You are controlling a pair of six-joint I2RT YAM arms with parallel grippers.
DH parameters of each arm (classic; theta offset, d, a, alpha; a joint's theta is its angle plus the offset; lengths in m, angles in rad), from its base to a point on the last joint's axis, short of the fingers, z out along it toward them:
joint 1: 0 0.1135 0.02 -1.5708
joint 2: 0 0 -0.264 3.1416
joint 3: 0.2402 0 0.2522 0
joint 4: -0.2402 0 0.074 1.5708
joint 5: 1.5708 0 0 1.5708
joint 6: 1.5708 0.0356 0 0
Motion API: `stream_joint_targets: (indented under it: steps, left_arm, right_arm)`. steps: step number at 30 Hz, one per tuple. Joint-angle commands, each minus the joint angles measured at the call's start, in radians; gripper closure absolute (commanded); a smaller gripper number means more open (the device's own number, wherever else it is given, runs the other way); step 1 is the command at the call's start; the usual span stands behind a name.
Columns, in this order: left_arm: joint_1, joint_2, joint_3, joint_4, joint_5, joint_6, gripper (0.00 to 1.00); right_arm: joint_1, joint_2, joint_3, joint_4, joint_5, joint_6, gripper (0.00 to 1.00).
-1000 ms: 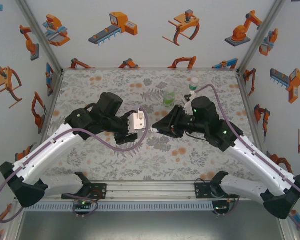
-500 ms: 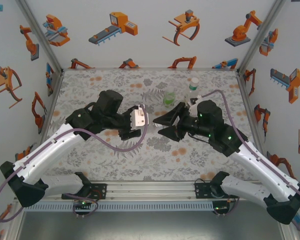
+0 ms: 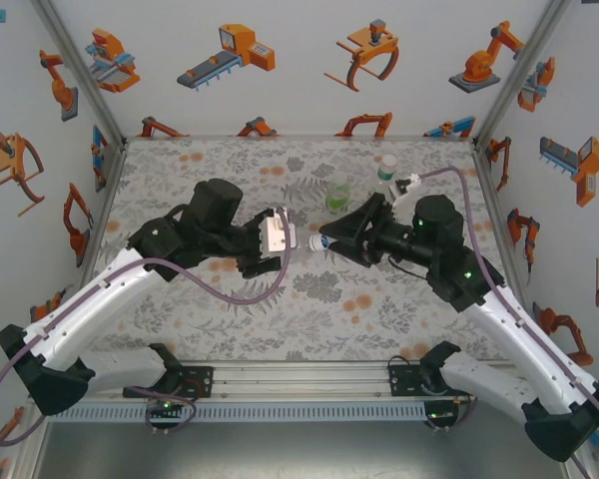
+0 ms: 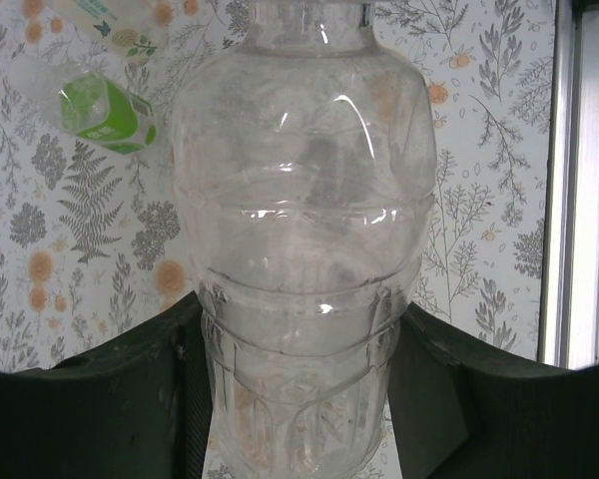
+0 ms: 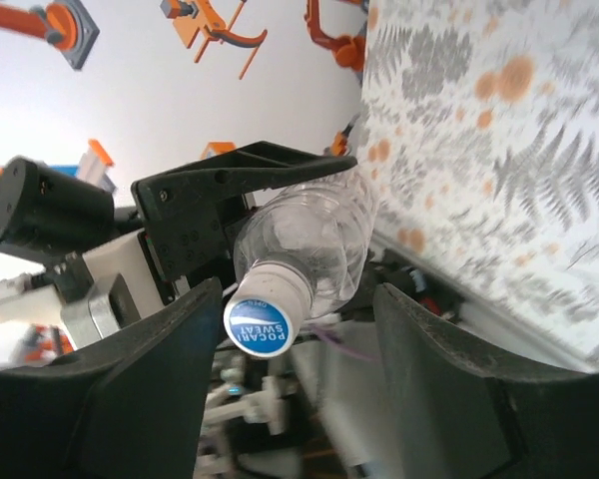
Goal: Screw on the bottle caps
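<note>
Right now the job looks close to its end. The plain bottle [image 4: 299, 200] is up in the air over the middle of the desk [image 3: 180, 329], lying on its side. A white cap [image 5: 261, 321] with a blue top sits on its neck. I think this cap may need a few more turns, but I cannot tell how tight it is. Further right, the green bottle [image 3: 337, 197] stands a bit past the middle of the desk. The bottle with the label [image 3: 386, 168] stands near the far right corner. Both seem to have tops on, but they are too small to be sure.

The left arm [image 3: 110, 284] reaches in from the near left corner, bent at the elbow. Its jaws are pinching the lower part of the plain bottle, one on each side, with the neck pointing right. The right arm [image 3: 489, 299] reaches in from the near right corner and points left at the cap. Its jaws are spread, one on each side of the cap with a gap on both sides, so they are not touching it.
</note>
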Motion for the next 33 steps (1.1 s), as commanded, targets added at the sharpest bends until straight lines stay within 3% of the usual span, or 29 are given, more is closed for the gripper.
stream_joint_targets:
  steps: [1, 11, 19, 26, 33]
  left_arm:
    - [-0.002, -0.023, 0.005, 0.002, 0.034, -0.005, 0.97]
    - [-0.004, -0.036, 0.011, -0.022, 0.059, -0.002, 0.97]
    - [-0.003, -0.042, 0.019, -0.032, 0.099, 0.004, 0.96]
    - [-0.004, -0.035, 0.036, -0.044, 0.134, -0.001, 0.95]
    - [-0.004, -0.035, 0.038, -0.047, 0.136, -0.005, 0.95]
  right_arm:
    - [-0.015, -0.028, 0.062, 0.022, -0.033, -0.316, 0.44]
    - [-0.016, 0.032, 0.216, -0.189, -0.255, -1.144, 0.44]
    - [-0.015, 0.096, 0.318, -0.347, -0.469, -1.59, 0.44]
    - [-0.015, 0.136, 0.322, -0.281, -0.575, -1.66, 0.45]
    - [-0.012, 0.143, 0.278, -0.177, -0.576, -1.613, 0.51]
